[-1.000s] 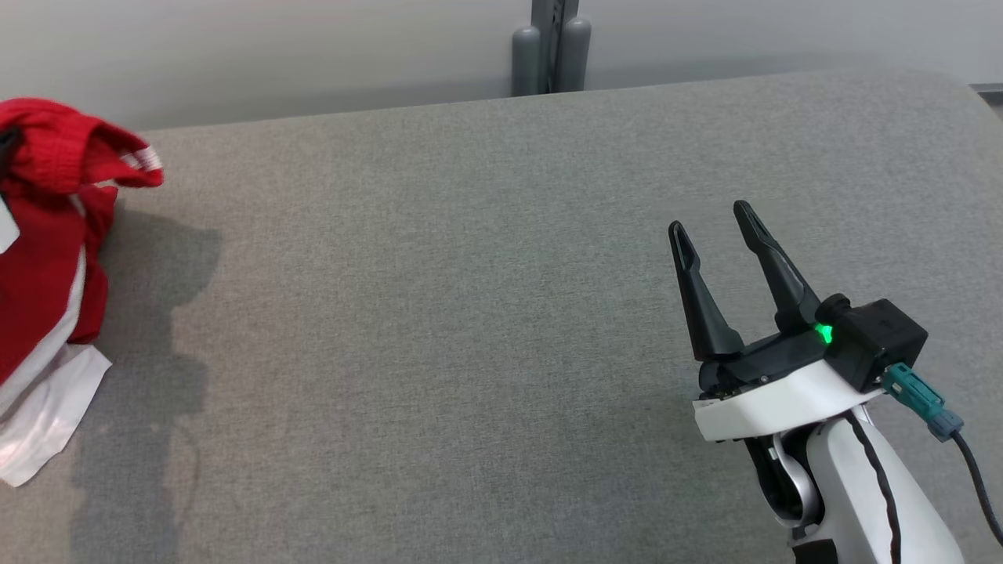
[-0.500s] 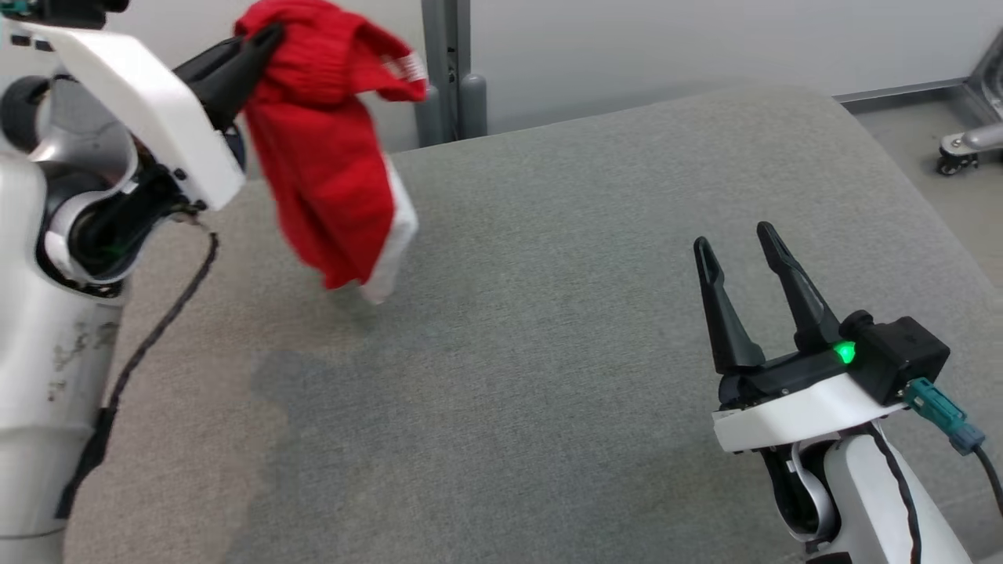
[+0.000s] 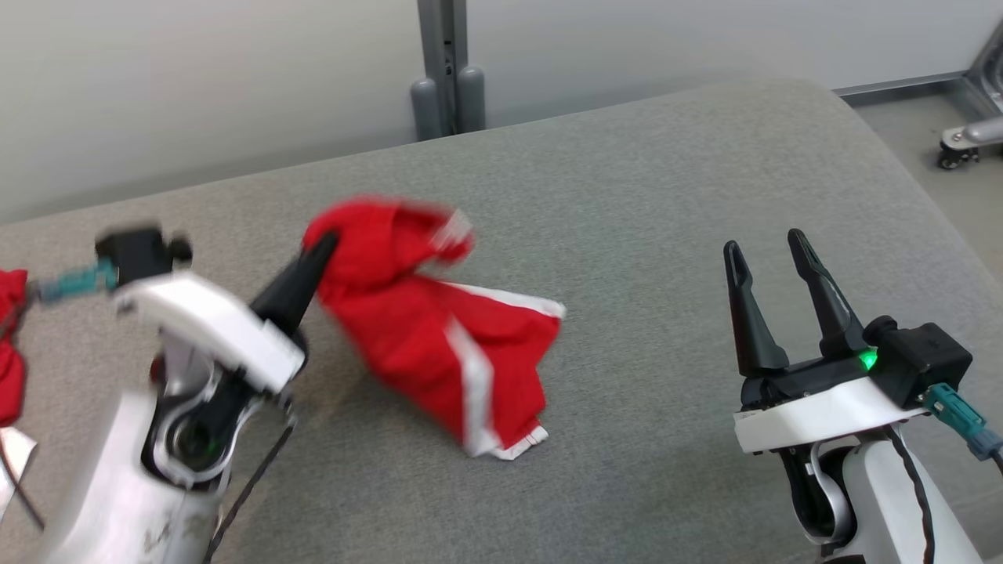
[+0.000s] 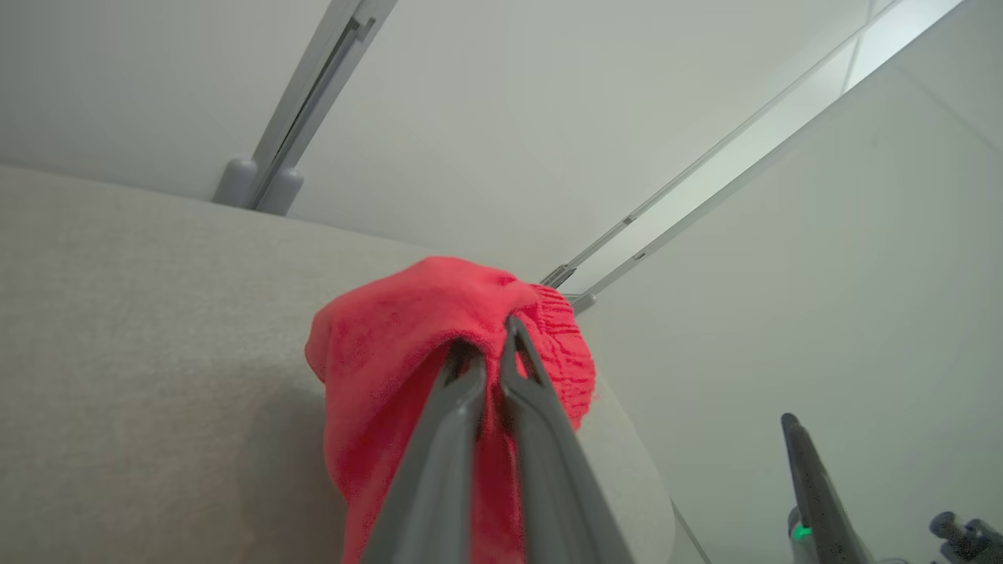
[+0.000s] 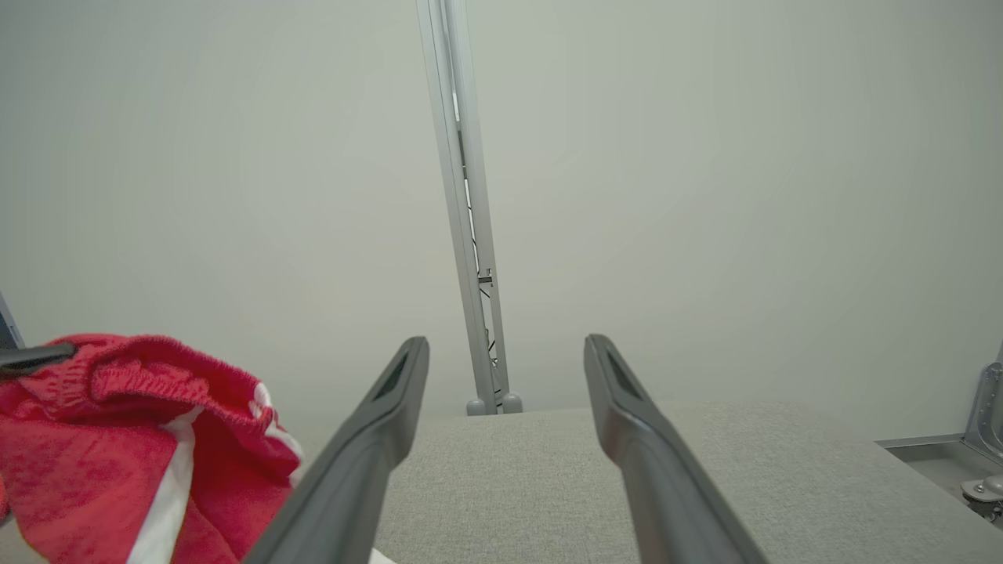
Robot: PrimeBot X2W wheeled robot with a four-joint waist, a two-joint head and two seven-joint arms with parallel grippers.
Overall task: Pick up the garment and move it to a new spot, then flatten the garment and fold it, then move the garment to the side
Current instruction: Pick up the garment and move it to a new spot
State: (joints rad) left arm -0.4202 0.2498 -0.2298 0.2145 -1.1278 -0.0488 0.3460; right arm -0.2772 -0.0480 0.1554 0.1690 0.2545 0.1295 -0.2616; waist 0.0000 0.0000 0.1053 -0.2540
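The garment (image 3: 439,345) is red cloth with white stripes and a ribbed waistband. Its lower part rests on the grey table (image 3: 642,196) near the middle, while its upper edge is lifted. My left gripper (image 3: 325,244) is shut on that waistband; in the left wrist view the fingers (image 4: 517,392) pinch the red cloth (image 4: 392,352). My right gripper (image 3: 764,247) stands open at the right above the table, with nothing between its fingers. The right wrist view has the garment (image 5: 102,415) at its lower left, beside the open right gripper (image 5: 505,345).
More red and white cloth (image 3: 9,345) lies at the table's left edge. A grey post with two round feet (image 3: 447,70) stands behind the table against the pale wall. A wheeled metal base (image 3: 968,133) sits on the floor at the far right.
The head camera has turned. My left gripper has swung the garment down and toward the table's middle, so its lower part now lies on the surface. The right gripper stays open.
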